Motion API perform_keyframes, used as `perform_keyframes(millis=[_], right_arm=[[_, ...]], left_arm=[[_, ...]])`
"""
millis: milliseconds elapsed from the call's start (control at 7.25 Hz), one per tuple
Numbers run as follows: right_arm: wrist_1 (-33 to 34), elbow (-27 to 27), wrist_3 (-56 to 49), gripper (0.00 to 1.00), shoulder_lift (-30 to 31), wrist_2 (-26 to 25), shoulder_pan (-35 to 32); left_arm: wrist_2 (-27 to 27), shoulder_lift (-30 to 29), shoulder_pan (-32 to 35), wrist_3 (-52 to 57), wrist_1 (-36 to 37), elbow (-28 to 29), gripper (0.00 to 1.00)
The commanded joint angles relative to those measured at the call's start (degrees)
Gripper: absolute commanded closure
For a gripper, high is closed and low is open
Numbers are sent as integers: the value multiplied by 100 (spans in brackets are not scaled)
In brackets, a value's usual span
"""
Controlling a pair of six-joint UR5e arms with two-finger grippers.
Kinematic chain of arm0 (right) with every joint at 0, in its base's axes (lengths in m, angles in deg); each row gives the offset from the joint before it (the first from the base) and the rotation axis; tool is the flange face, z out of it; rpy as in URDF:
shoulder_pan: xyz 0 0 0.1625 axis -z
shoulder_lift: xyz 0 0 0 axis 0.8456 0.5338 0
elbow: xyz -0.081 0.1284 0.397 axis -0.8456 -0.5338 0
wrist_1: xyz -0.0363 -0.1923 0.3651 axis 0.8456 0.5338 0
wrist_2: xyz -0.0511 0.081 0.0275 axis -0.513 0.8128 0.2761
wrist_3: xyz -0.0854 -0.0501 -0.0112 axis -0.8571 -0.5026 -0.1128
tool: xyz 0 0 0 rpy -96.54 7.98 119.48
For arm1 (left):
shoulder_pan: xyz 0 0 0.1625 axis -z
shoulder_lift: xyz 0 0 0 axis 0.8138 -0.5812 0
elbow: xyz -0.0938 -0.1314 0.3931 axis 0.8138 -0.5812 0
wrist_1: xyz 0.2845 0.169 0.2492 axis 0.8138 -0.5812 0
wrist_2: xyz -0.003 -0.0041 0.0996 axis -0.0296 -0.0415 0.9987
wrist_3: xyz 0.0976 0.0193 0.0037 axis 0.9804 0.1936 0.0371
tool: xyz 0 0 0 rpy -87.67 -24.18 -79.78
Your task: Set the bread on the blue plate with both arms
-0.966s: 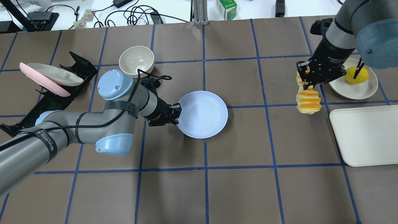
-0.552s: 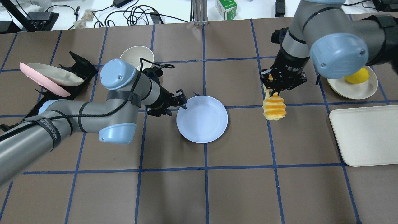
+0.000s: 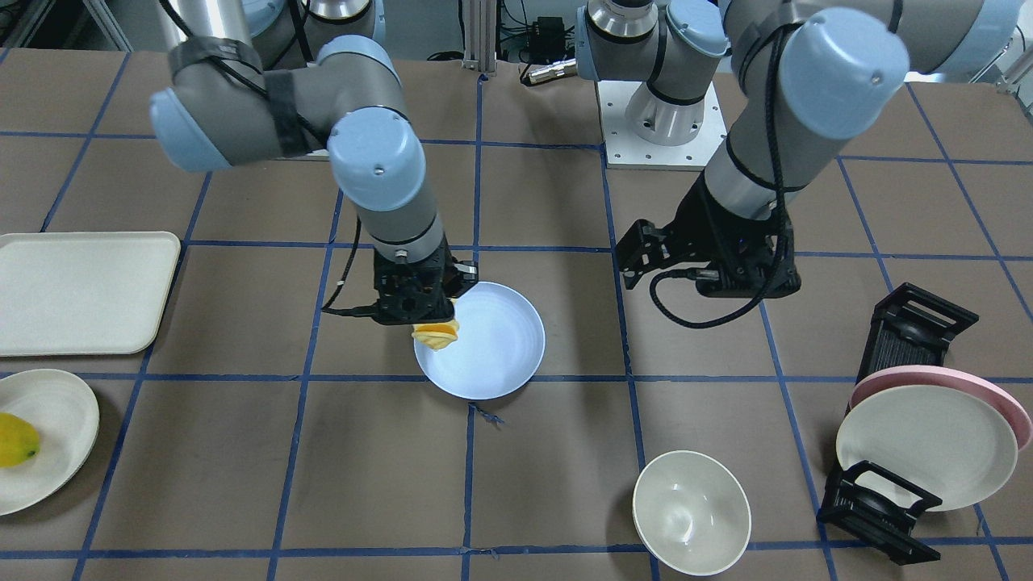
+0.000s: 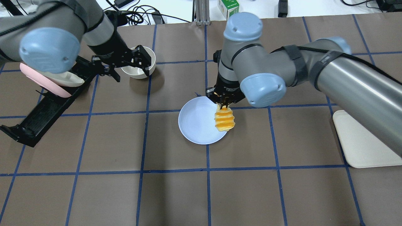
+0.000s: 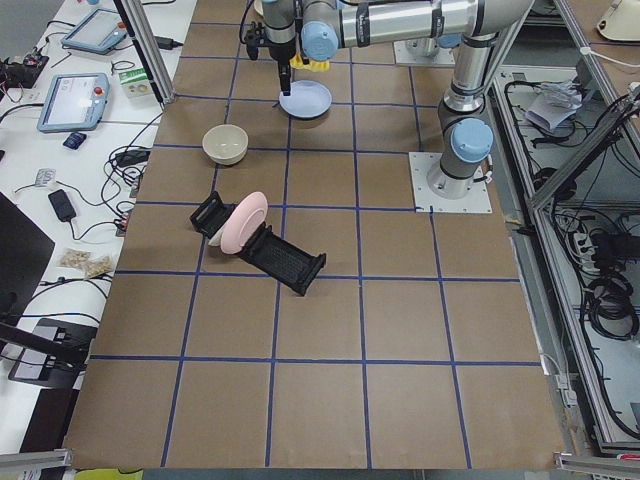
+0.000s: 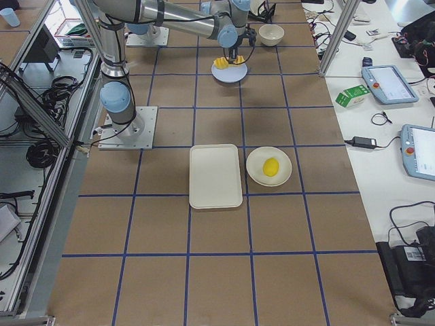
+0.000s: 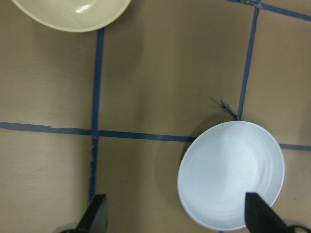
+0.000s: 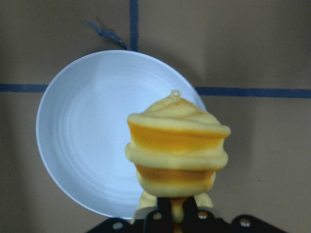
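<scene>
The right gripper (image 4: 223,103), clamped on the small ridged orange-yellow bread loaf (image 4: 225,121), had carried it from the brown gridded table's (image 4: 282,194) right edge to hang over the round pale-blue plate's (image 4: 194,124) rim, while the left gripper (image 4: 125,66), fingers spread and empty, had withdrawn toward the far-left corner, likely leaving only lowering and release.

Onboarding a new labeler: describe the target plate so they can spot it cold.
Start at the middle of the brown gridded table, where the right gripper holds the bread. The blue plate lies flat just below it. It is the only pale lavender-blue dish: the pink plate and a cream plate lean in the black rack, and a second cream plate carries a yellow fruit.
</scene>
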Motion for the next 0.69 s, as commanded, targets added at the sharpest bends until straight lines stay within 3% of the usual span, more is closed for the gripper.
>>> perform_keyframes(millis=[0,138,276,414,552], right_arm=[[761,5,339,100,-610,1,-416],[799,13,322,100,-735,1,-416],[800,40,339,72,-866,-25,-416],[834,75,322,26,-876,-60,-425],[948,101,269,0,-894,-69,-425]], left_arm=[[345,398,-222,330,-696,314,0],[336,513,-161,330,-749,297,0],[319,540,-152,347,-723,280,0],[284,601,-152,408,-697,306,0],[335,654,-152,418,-697,245,0]])
